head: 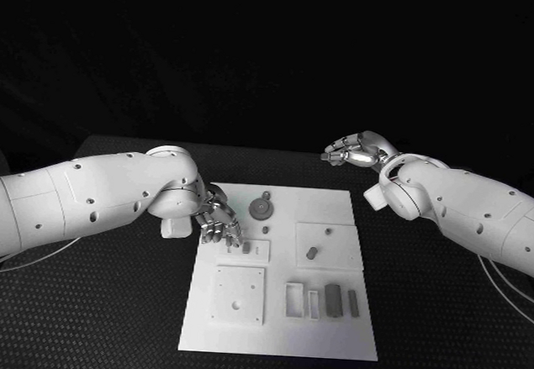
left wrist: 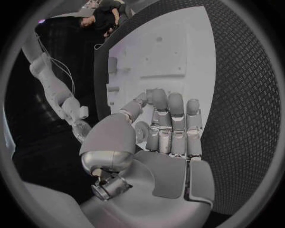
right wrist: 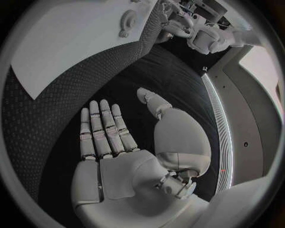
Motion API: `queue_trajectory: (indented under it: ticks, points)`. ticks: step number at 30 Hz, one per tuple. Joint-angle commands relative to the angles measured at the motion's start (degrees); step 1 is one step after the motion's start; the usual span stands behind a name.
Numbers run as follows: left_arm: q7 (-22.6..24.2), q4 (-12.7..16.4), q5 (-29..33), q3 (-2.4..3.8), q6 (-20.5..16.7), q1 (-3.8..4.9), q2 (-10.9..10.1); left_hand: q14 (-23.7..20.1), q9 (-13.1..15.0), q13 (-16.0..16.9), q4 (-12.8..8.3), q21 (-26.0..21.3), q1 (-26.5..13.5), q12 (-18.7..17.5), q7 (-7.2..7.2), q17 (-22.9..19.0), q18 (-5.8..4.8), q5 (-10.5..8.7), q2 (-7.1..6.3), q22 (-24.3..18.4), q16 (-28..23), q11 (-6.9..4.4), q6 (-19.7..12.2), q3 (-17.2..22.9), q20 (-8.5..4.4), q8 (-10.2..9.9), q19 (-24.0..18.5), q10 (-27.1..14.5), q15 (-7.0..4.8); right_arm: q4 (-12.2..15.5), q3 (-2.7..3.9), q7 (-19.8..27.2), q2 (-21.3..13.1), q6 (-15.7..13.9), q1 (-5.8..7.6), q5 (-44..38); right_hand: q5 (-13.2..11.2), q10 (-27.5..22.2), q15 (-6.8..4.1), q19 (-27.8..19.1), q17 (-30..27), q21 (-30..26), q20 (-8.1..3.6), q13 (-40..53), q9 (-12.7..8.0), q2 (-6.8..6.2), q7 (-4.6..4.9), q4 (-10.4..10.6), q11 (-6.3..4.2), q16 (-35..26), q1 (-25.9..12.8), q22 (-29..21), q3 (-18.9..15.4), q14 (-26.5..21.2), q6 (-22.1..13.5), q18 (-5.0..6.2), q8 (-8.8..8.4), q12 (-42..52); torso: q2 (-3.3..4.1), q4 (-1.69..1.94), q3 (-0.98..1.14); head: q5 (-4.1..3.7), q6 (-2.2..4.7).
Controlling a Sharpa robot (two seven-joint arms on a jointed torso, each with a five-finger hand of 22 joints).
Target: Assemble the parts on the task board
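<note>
1. Board point(head: 318, 335) lies in the middle of the table point(head: 453, 331), long axis running away from the robot, with the left hand point(head: 217, 219) over its left edge near the far end and the right hand point(head: 357, 150) well apart from it, beyond its far right corner.
2. Left hand: fingers point down, side by side, fingertips point(head: 231, 239) just beside a small part point(head: 246, 247) on a raised narrow plate; whether they touch it I cannot tell. The left wrist view shows the fingers point(left wrist: 175, 111) bent, with index finger and thumb pinched together, most likely on a small part.
3. Right hand: in the head view it looks loosely curled (seen from behind), but the right wrist view shows the palm point(right wrist: 128, 175) flat, fingers straight and together, thumb apart, holding nothing, above bare table.
4. Parts: a round disc point(head: 262, 208) sits near the far end; a short piece point(head: 312, 253) lies tilted on the right plate; bars point(head: 333, 300) and rectangular frames lie flat in a row in the near right part, long axes running along the board.
5. Right wrist view catches the disc point(right wrist: 127, 20) and the left hand point(right wrist: 172, 23) at the board's edge.
</note>
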Motion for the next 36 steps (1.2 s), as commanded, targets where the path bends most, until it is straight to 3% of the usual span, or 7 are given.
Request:
queue_trajectory:
  ticks: [1, 8, 16, 20, 25, 36]
  points:
    - [0.6, 0.8, -6.4, -0.12, -0.3, 0.11, -0.1, 0.5, 0.1, 0.1, -2.0, 0.4, 1.2, 0.0, -0.2, 0.0, 0.04, 0.31, 0.98, 1.2, 0.3, -0.45, 0.1, 2.4, -5.72, 0.2, 0.4, 0.9, 0.1, 0.0, 0.01, 0.5, 0.0, 0.6, -0.01, 0.0, 0.4, 0.5, 0.37, -0.3, -0.1, -0.3, -0.25, 0.1, -0.1, 0.38, 1.13, 0.2, 0.03, -0.3, -0.3, 0.1, -0.1, -0.2, -0.5, -1.11, 0.19, -0.4, -0.04, 0.07, -0.11, -0.05, -0.1]
    - [0.9, 2.6, -11.8, -0.88, -2.6, 0.09, -0.9, 0.5, 0.2, 0.1, -2.0, 0.4, 1.1, 0.1, -0.22, 0.0, 0.06, 0.44, 0.9, 1.2, 0.3, -0.48, 0.2, 2.6, -5.74, 0.2, 0.5, 1.0, 0.1, 0.1, 0.01, 0.5, 0.0, 0.6, -0.01, 0.1, 0.4, 0.5, 0.37, -0.3, -0.1, -0.3, -0.25, 0.1, -0.1, 0.37, 1.13, 0.2, 0.02, -0.3, -0.3, 0.1, -0.1, -0.2, -0.5, -1.12, 0.2, -0.4, -0.03, 0.1, -0.13, -0.05, -0.15]
    - [1.3, 2.3, -12.4, -1.07, -3.1, 0.01, -0.7, 0.6, 0.3, 0.1, -1.9, 0.5, 1.0, 0.1, -0.24, 0.0, 0.08, 0.59, 0.83, 1.2, 0.3, -0.5, 0.2, 2.9, -5.76, 0.1, 0.6, 1.0, 0.09, 0.1, 0.01, 0.5, 0.0, 0.7, -0.01, 0.1, 0.4, 0.5, 0.38, -0.4, -0.1, -0.3, -0.25, 0.1, -0.1, 0.36, 1.13, 0.2, 0.02, -0.3, -0.3, 0.1, -0.1, -0.2, -0.5, -1.12, 0.21, -0.4, -0.04, 0.09, -0.24, -0.05, -0.28]
    - [0.8, 1.9, -10.2, -1.18, -1.6, -0.03, -0.6, 0.7, 0.3, 0.1, -1.8, 0.5, 1.0, 0.1, -0.25, 0.0, 0.09, 0.62, 0.79, 1.2, 0.3, -0.51, 0.2, 2.9, -5.76, 0.1, 0.7, 1.0, 0.08, 0.1, 0.01, 0.5, 0.1, 0.7, -0.01, 0.1, 0.4, 0.5, 0.38, -0.4, -0.1, -0.3, -0.25, 0.1, -0.1, 0.37, 1.13, 0.2, 0.02, -0.3, -0.3, 0.1, -0.1, -0.2, -0.5, -1.13, 0.21, -0.4, -0.04, 0.04, -0.16, -0.02, -0.3]
    - [1.1, 1.7, -10.8, -1.2, -3.3, -0.21, -0.5, 0.7, 0.3, 0.1, -1.9, 0.5, 1.0, 0.1, -0.26, 0.0, 0.1, 0.61, 0.72, 1.2, 0.3, -0.51, 0.2, 3.0, -5.77, 0.1, 0.7, 1.0, 0.08, 0.1, 0.01, 0.5, 0.1, 0.7, -0.02, 0.1, 0.4, 0.4, 0.38, -0.4, -0.1, -0.3, -0.25, 0.1, -0.1, 0.37, 1.13, 0.2, 0.03, -0.3, -0.3, 0.1, -0.1, -0.2, -0.5, -1.13, 0.22, -0.4, -0.01, 0.06, -0.16, -0.11, -0.35]
    - [1.1, 1.6, -9.1, -1.2, -1.3, -0.48, 0.0, 0.7, 0.3, 0.1, -1.9, 0.5, 0.9, 0.1, -0.26, 0.0, 0.1, 0.62, 0.7, 1.2, 0.3, -0.51, 0.2, 3.0, -5.77, 0.1, 0.7, 1.1, 0.08, 0.1, 0.01, 0.5, 0.1, 0.8, -0.02, 0.1, 0.4, 0.4, 0.38, -0.4, -0.1, -0.3, -0.25, 0.1, -0.1, 0.37, 1.13, 0.2, 0.03, -0.3, -0.3, 0.1, -0.1, -0.2, -0.5, -1.14, 0.23, -0.4, -0.02, 0.01, -0.06, -0.06, -0.51]
